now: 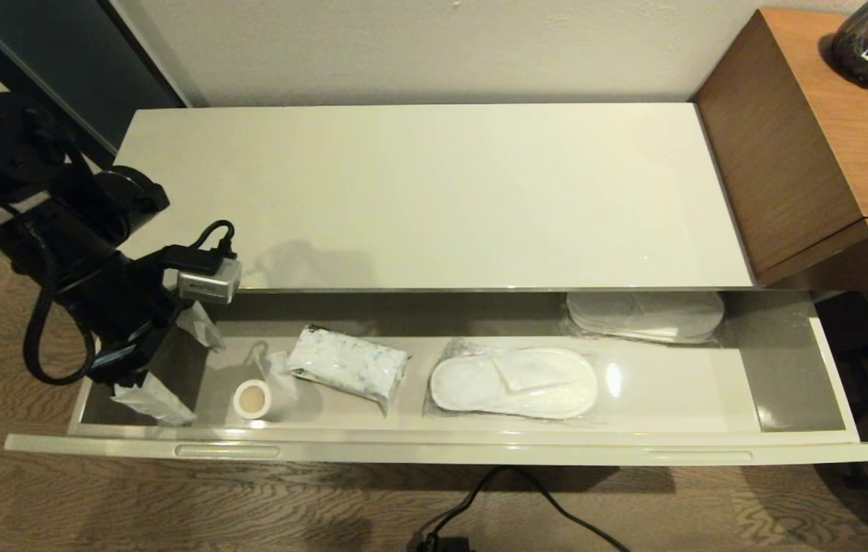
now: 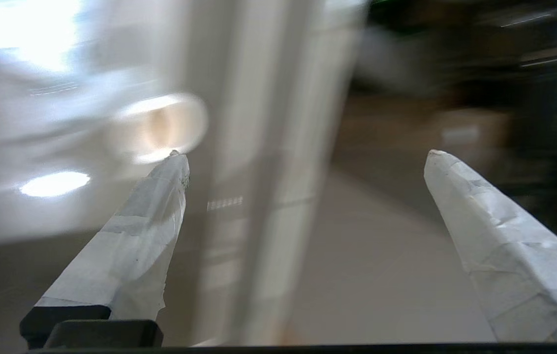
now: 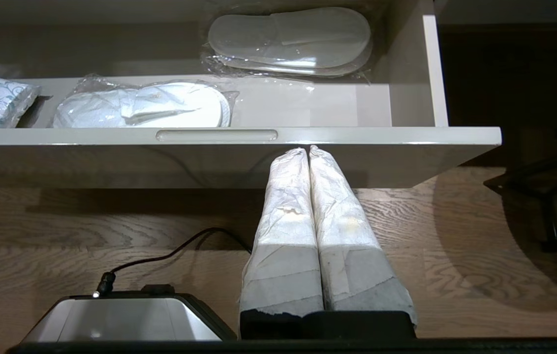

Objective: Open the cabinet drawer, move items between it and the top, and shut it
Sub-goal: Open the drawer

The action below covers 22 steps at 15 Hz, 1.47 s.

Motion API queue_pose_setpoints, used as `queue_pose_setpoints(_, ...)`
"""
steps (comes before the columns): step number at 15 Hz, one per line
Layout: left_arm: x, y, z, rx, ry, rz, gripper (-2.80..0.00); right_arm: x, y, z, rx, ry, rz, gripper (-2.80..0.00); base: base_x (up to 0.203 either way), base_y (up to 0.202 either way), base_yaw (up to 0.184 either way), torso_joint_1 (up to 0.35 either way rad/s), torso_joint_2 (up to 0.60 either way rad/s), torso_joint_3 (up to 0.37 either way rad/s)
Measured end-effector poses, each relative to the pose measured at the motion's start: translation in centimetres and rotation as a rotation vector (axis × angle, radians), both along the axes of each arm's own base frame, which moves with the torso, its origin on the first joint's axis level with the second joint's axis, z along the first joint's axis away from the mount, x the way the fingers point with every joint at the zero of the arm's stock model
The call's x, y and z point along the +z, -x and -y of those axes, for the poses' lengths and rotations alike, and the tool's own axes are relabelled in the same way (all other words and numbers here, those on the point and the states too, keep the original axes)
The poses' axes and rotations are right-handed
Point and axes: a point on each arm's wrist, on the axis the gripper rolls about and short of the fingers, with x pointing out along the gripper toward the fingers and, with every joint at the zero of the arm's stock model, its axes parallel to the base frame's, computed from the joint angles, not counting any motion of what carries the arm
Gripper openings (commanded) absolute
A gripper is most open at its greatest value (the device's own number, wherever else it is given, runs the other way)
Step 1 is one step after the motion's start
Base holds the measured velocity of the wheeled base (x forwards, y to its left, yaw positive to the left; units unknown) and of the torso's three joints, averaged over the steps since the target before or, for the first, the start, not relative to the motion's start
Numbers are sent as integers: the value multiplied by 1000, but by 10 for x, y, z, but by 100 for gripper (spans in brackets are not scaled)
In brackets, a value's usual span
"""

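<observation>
Two bagged white fabric slippers [image 1: 514, 383] are lying in the grey-lined cabinet drawer [image 1: 434, 448]; left end effector [image 1: 173, 360] is hanging released above a taped white roll [image 1: 252, 399].

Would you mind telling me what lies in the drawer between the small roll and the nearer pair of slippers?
A patterned white packet lies between the roll and the bagged slippers, tilted, seen in the head view.

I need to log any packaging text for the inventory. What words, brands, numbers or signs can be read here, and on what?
None can be read.
White soft pack with blue swirl print: pattern only, no legible words.
Two clear-bagged white slipper pairs: no print shows.
Small white roll: bare.
</observation>
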Motion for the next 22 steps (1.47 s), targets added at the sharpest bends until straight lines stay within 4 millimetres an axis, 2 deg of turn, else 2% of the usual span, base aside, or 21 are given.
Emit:
queue_pose_setpoints(1, -1, 6, 1, 15, 28, -77, 0, 0, 0, 0, 0, 0, 0, -280, 0, 0, 0, 0, 0, 0)
queue_pose_setpoints(3, -6, 5, 7, 50, 101, -150, 0, 0, 0, 0, 0, 0, 0, -280, 0, 0, 0, 0, 0, 0)
queue_pose_setpoints(7, -13, 0, 11, 51, 126, -183, 0, 0, 0, 0, 0, 0, 0, -280, 0, 0, 0, 0, 0, 0)
queue_pose_setpoints(12, -25, -6, 24, 31, 140, -237, 0, 0, 0, 0, 0, 0, 0, -280, 0, 0, 0, 0, 0, 0)
queue_pose_setpoints(22, -23, -4, 24, 170, 124, -289, 0, 0, 0, 0, -1, 0, 0, -280, 0, 0, 0, 0, 0, 0)
